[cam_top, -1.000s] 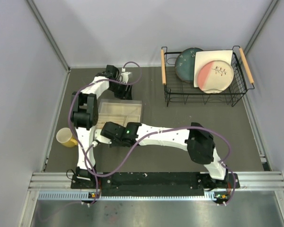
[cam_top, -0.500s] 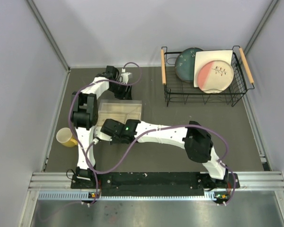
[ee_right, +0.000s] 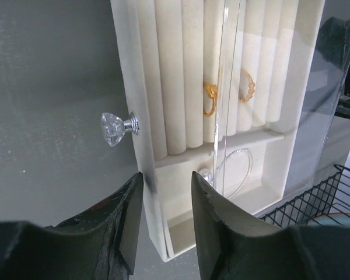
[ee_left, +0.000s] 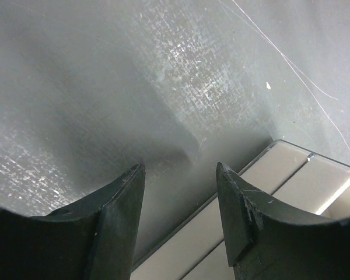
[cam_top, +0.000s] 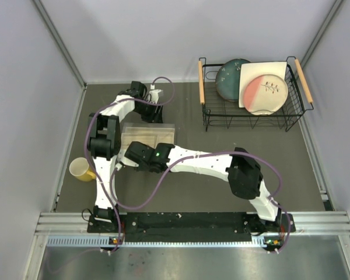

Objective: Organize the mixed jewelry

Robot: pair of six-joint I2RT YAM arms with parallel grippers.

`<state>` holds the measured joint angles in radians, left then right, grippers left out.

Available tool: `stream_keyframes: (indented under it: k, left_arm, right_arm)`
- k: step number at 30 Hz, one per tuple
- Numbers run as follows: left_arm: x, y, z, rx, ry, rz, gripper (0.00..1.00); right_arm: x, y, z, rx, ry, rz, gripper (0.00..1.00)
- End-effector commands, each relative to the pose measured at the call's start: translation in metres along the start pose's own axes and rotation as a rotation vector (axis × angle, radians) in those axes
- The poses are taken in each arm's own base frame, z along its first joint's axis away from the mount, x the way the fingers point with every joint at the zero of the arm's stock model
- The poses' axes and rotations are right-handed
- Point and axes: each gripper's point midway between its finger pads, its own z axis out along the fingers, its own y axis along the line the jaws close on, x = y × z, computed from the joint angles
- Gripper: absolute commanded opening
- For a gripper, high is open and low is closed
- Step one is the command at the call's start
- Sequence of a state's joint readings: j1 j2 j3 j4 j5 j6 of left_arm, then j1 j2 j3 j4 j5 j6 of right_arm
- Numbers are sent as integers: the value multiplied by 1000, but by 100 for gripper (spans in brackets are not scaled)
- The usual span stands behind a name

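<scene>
From above, the right gripper (cam_top: 127, 156) had edged onto the tray (cam_top: 158, 135), jaws newly parted, holding nothing; left wrist: left gripper (ee_left: 181, 169) half-open, empty, beside the tray; right wrist: rings (ee_right: 210, 98) slotted in the tray, bracelet (ee_right: 239, 169) in its lower compartment; sorting looked nearly finished.

The top camera sits high behind the arm bases and faces down over the whole counter (cam_top: 221, 151). The left wrist camera looks from very close past the left hand (ee_left: 179, 169) at the counter, with a corner of the beige tray (ee_left: 280, 169) just beyond one finger. The right wrist camera looks steeply down past the right hand (ee_right: 167, 175) into the same tray, which all three views share.
</scene>
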<state>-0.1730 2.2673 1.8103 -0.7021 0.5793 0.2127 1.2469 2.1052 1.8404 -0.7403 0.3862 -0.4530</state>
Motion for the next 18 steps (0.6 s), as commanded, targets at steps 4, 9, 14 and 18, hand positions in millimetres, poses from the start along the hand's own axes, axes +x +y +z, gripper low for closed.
stream_keyframes:
  k: [4, 9, 14, 18]
  left_arm:
    - [-20, -15, -12, -3, -33, 59, 57]
    - [-21, -14, -13, -7, -31, 59, 57]
    - [-24, -14, -13, -5, -34, 56, 57]
    - [-26, -14, -13, -6, -35, 55, 58]
  right_arm:
    - [-11, -21, -33, -5, -132, 217, 42]
    - [-6, 1, -42, -119, -155, 222, 44]
    - [-10, 18, -43, -210, -179, 215, 43]
    - [-16, 32, -49, -294, -210, 215, 43]
